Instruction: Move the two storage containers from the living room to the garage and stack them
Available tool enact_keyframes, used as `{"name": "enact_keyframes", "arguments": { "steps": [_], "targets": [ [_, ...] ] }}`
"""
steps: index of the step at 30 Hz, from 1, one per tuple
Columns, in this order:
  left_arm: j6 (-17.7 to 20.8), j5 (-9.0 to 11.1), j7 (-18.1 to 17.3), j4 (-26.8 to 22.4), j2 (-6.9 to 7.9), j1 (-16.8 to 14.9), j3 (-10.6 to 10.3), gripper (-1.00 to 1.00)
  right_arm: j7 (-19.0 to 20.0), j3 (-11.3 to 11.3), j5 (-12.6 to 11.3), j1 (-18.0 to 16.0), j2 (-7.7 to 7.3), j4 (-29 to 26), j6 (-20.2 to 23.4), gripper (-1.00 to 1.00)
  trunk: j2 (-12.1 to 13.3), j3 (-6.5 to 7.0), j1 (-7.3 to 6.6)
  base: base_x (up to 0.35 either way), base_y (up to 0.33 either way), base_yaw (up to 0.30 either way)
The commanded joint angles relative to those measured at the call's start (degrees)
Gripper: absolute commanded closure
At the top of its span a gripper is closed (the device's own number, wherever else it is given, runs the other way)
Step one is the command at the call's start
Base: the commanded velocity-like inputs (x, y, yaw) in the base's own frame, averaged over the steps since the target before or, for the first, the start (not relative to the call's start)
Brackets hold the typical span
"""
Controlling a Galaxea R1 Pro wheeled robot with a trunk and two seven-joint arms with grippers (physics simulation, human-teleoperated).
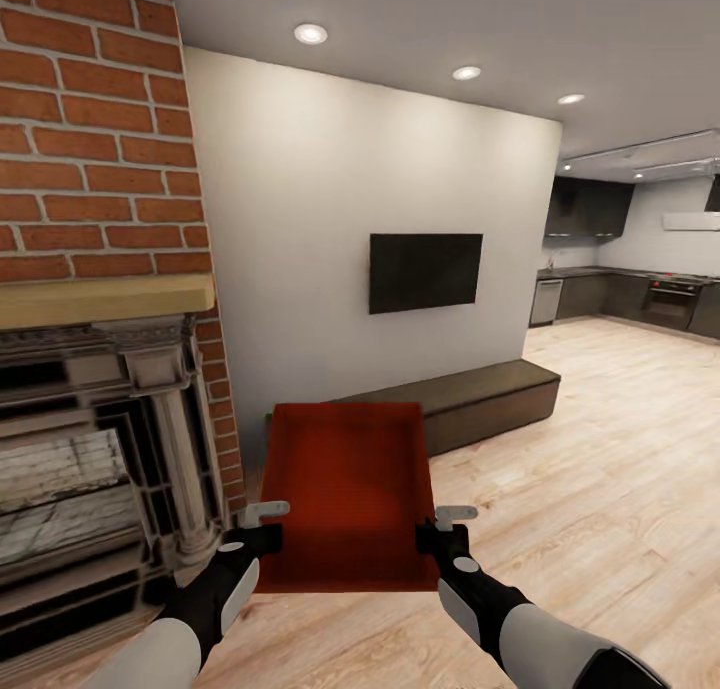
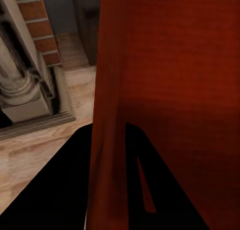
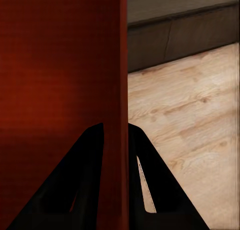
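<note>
I am in the living room, and the garage is out of view. One orange-red open-top storage container [image 1: 348, 489] hangs in front of me above the wood floor, tilted with its inside facing me. My left gripper [image 1: 268, 517] is shut on its left wall [image 2: 170, 89], with black fingers [image 2: 65, 190] on either side of the thin wall. My right gripper [image 1: 448, 519] is shut on the right wall [image 3: 55, 64] in the same way, its fingers [image 3: 155, 185] straddling the edge.
A red brick fireplace [image 1: 90, 449] stands close on my left. A black TV [image 1: 425, 272] hangs on the white wall ahead, above a long low dark bench [image 1: 480, 394]. Light wood plank floor [image 1: 600, 469] runs right toward a dark kitchen [image 1: 640, 299].
</note>
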Motion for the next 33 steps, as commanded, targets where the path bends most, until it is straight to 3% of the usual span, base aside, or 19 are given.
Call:
{"name": "enact_keyframes", "arguments": {
  "steps": [1, 25, 33],
  "targets": [
    [-3.6, -0.6, 0.8, -0.3, 4.36, 0.0, 2.8, 1.00, -4.6, -2.6, -1.2, 0.0, -0.03, 0.3, -0.5, 1.00, 0.0, 0.02, 0.02, 0.001, 0.000, -0.274],
    [-3.7, -0.6, 0.8, -0.4, 4.33, 0.0, 2.8, 1.00, -4.6, -2.6, -1.2, 0.0, 0.02, 0.4, -0.4, 1.00, 0.0, 0.86, 0.02, 0.000, 0.000, -0.273],
    [-3.7, -0.6, 0.8, -0.4, 4.33, 0.0, 2.7, 1.00, -4.5, -2.6, -1.2, 0.0, -0.10, 0.3, 0.1, 1.00, 0.0, 0.91, 0.02, 0.000, 0.000, -0.060]
  ]
}}
